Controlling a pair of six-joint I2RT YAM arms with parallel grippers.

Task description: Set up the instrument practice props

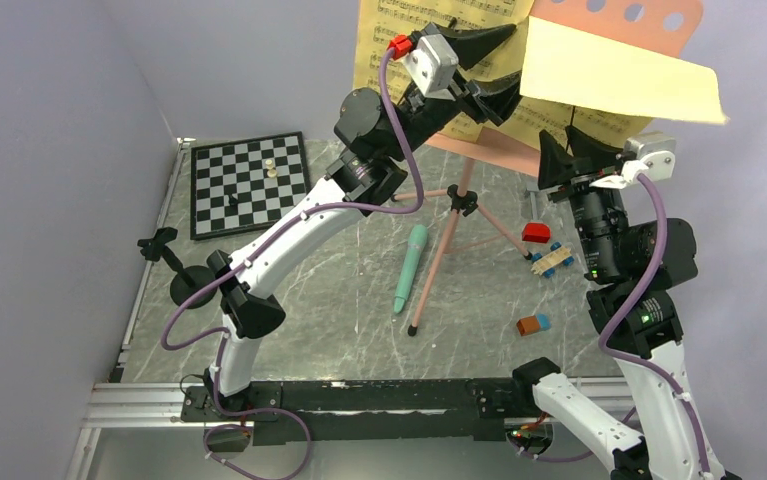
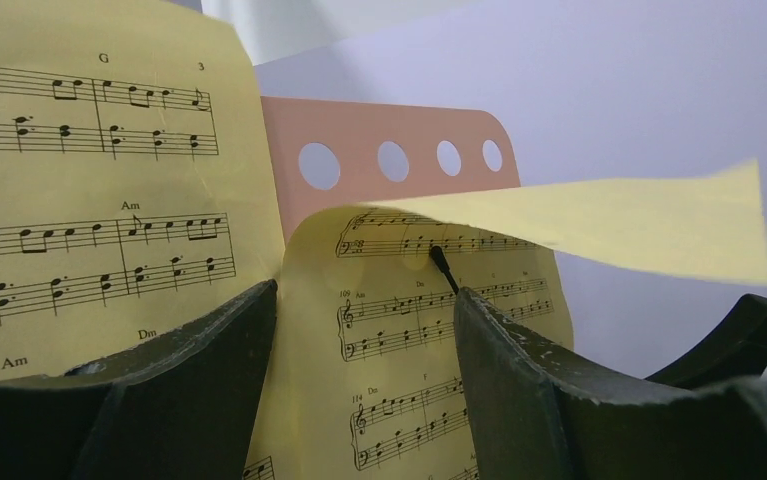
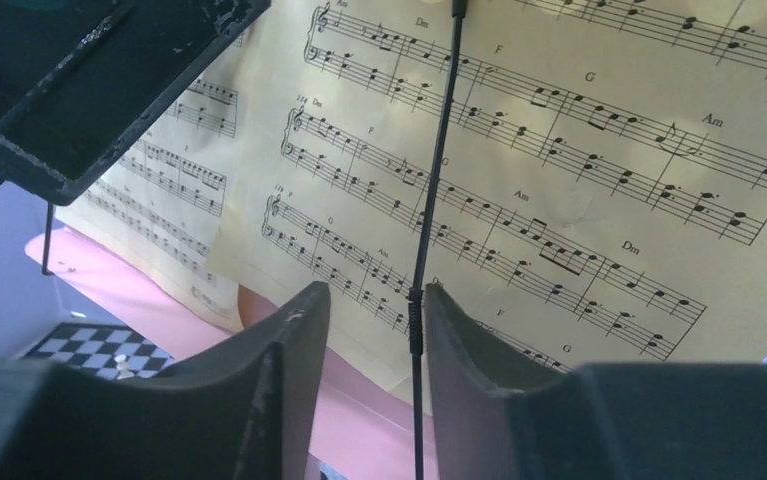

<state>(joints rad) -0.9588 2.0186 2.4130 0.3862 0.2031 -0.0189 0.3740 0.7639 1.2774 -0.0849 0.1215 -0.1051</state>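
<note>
Left hand (image 2: 364, 295) is gaping empty, right hand (image 3: 371, 300) is sitting narrow around the retaining wire (image 3: 429, 200); the limp yellow page (image 1: 619, 75) is flopping, likely needing gentle edge pinching.

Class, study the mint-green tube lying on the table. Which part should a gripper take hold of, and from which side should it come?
Probably its middle to far half, from straight above, jaws closing across its narrow width. The mint-green tube lies flat on the table, so only its top and sides are free, and the pink tripod leg runs closest to its near tip.
</note>
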